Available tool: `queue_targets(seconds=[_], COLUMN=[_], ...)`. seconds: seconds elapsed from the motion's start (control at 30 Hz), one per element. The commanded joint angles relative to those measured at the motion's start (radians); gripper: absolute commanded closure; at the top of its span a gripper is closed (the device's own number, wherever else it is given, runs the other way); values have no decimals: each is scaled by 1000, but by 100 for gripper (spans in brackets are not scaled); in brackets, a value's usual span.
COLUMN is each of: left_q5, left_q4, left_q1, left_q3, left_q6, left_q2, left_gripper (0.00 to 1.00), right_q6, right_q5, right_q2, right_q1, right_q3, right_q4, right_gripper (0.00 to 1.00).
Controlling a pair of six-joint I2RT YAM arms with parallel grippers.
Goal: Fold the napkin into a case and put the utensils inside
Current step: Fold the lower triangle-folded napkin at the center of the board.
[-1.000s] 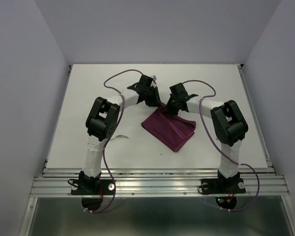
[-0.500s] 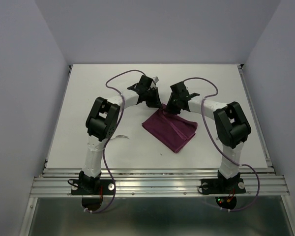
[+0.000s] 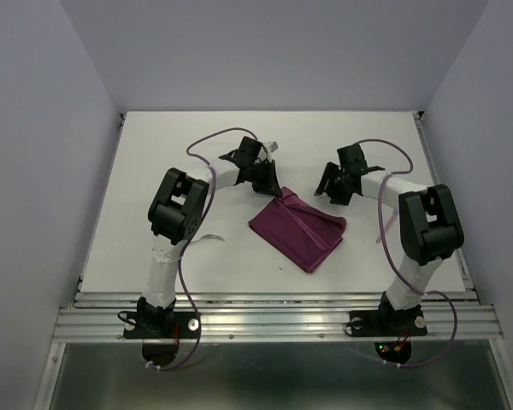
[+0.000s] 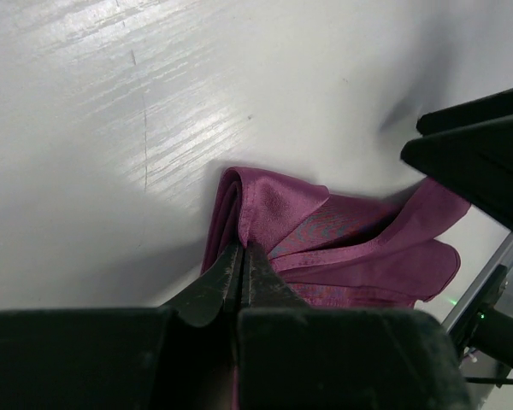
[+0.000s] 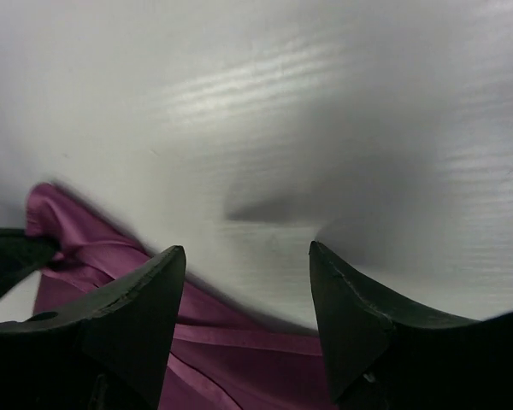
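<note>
Left claw [image 4: 242,256] clamped on the napkin's [image 3: 297,231] far corner fold. Right claw [image 5: 245,256] spread wide, empty, just off its right edge. Napkin lies folded mid-table [image 3: 154,171]. For the fold: pull low and flat so layers don't slide.

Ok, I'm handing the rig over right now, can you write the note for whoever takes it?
Left gripper: shut on the napkin, pinching a folded corner at its far end.
Right gripper: open, holding nothing, by the napkin's far right edge.
Napkin: folded into a flat, layered shape in the middle of the table.
Done: the first folds.
Left: finish the case, then put the utensils in. None shows in the cloth in these views.
</note>
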Motion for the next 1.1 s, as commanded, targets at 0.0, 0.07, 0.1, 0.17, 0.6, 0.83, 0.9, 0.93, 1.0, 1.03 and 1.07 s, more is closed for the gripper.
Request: queue_targets(seconds=[0.0, 0.07, 0.1, 0.17, 0.6, 0.83, 0.9, 0.93, 1.0, 1.03, 1.07], left_q5=[58, 62, 62, 62, 56, 56, 56, 54, 56, 56, 56], left_q4=[19, 20, 21, 20, 18, 18, 18, 18, 18, 18, 18], left_q1=[15, 16, 18, 18, 22, 21, 21, 21, 21, 21, 21], left_q3=[-25, -28, -29, -31, -38, -41, -41, -43, -43, -43, -43], left_q6=[37, 37, 37, 37, 29, 26, 26, 26, 26, 26, 26], left_q2=[-61, -63, -63, -64, -56, -52, -52, -50, -50, -52, -50], left_gripper=[100, 100, 100, 100, 100, 100, 100, 100, 100, 100, 100], right_q6=[-89, -89, -81, -74, -80, -110, -121, -123, -133, -138, -143], right_q5=[-142, -201, -219, -276, -405, -409, -428, -432, -443, -445, -449], right_q2=[-38, -33, -35, -45, -202, -298, -303, -303, -305, -303, -302], right_q1=[7, 7, 7, 7, 7, 7, 7, 18, 27, 27, 27], right_q3=[-52, -67, -79, -113, -265, -289, -292, -294, -299, -300, -302], right_q4=[-4, 1, 13, 28, 49, 19, 16, 13, 6, 3, -1], right_gripper=[34, 34, 34, 34, 36, 36, 36, 37, 37, 37, 37])
